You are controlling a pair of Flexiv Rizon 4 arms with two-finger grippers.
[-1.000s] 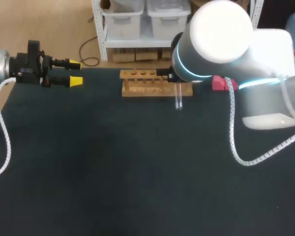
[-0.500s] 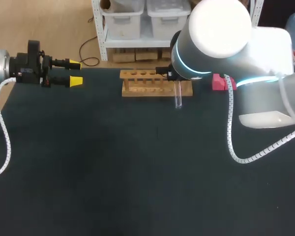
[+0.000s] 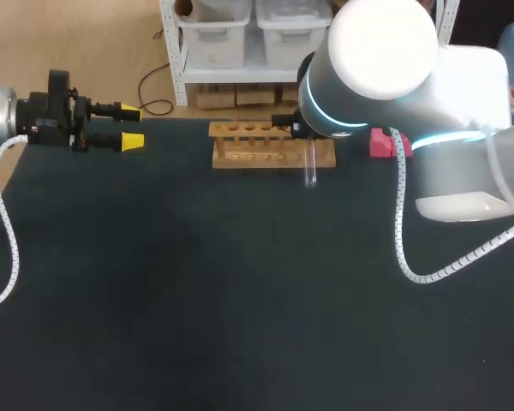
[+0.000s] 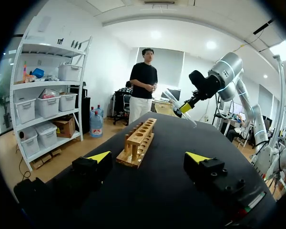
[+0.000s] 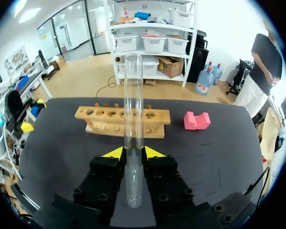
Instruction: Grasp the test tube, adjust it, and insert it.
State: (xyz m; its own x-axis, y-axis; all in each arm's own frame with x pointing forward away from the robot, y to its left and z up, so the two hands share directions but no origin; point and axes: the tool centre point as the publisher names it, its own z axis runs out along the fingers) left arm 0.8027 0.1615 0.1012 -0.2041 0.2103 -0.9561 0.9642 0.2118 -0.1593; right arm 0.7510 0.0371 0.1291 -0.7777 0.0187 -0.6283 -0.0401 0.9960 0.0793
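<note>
A clear glass test tube (image 5: 133,109) stands between the yellow-tipped fingers of my right gripper (image 5: 133,153), which is shut around its middle. Ahead of it on the table lies the wooden rack (image 5: 119,121) with its row of holes. From above, the test tube (image 3: 310,167) hangs at the right end of the rack (image 3: 253,145), tilted toward the near side, and my right arm's big joint hides the gripper. My left gripper (image 3: 130,126) stands open and empty at the table's far left corner. In its wrist view the rack (image 4: 139,143) lies ahead of the gripper (image 4: 148,160).
A pink block (image 3: 379,144) sits on the table just right of the rack, and also shows as the pink block (image 5: 196,120) in the right wrist view. A white coiled cable (image 3: 403,223) hangs from my right arm over the dark table top (image 3: 197,282).
My right arm has shifted slightly to the left and back, carrying the tube a little closer to the rack. The left arm has not moved.
</note>
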